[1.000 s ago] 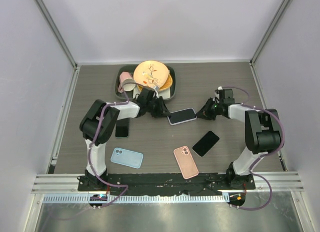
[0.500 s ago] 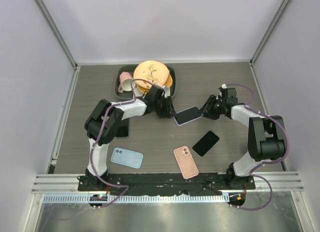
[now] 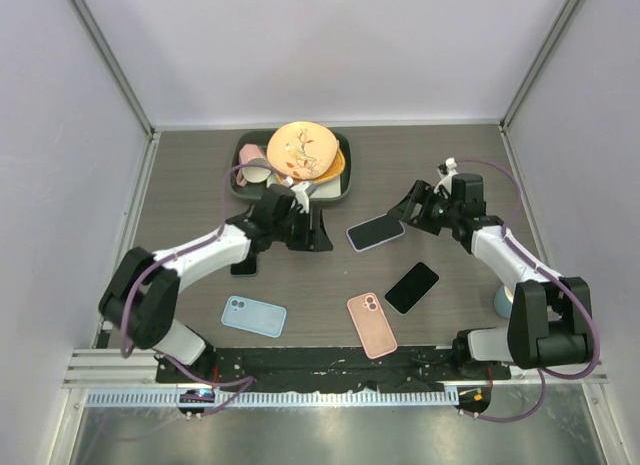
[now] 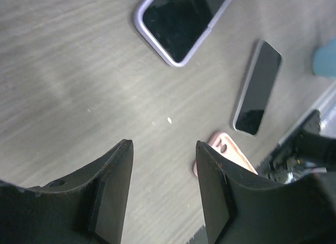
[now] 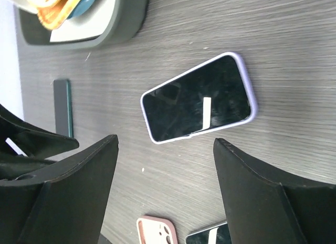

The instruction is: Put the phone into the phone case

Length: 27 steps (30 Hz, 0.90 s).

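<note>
The left claw (image 3: 322,229) and right claw (image 3: 405,217) both stand wide, holding nothing. The phone (image 3: 376,232), seated in its lilac case (image 5: 251,94), lies flat on the table (image 3: 450,175) between them, touching neither.

Place: robot test cell, lab-like.
Evidence: white panel walls (image 3: 330,45) and aluminium posts (image 3: 111,57) enclosing the table (image 3: 190,175).

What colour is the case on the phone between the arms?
The case is lilac; right wrist view shows it best.
</note>
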Tool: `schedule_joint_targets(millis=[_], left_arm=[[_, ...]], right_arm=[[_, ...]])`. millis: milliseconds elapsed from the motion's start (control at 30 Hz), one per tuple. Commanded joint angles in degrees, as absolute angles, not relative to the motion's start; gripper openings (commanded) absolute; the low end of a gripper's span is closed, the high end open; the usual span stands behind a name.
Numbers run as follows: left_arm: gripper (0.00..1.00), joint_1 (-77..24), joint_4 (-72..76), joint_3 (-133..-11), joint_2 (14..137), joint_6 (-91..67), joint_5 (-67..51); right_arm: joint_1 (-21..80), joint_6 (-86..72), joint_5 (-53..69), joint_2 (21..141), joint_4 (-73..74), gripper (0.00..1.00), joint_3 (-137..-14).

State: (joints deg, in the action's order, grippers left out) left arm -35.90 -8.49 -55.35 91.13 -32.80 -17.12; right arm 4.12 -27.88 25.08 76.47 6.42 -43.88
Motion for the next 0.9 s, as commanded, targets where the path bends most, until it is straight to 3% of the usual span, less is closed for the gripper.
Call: schedule_joint_targets(millis=[0,367,867], left_arm=[[0.56,-35.95,-3.08,-48.53,81.5,-29.18,-26.09],[0.57,-38.67,-4.56,-46.4,77.6,-25.32,-27.25],[0.54,-59.76,-21.35,-66.35,100.8,-14.94,-0.9]], right_arm=[[5.45,-27.33,32.16,75.32,2.03,0.79,-42.63],[5.54,-27.86,35.77,74.09,-1.32,0.79,-42.01],[5.45,-27.95,30.06,72.95,1.23,0.79,-39.99]])
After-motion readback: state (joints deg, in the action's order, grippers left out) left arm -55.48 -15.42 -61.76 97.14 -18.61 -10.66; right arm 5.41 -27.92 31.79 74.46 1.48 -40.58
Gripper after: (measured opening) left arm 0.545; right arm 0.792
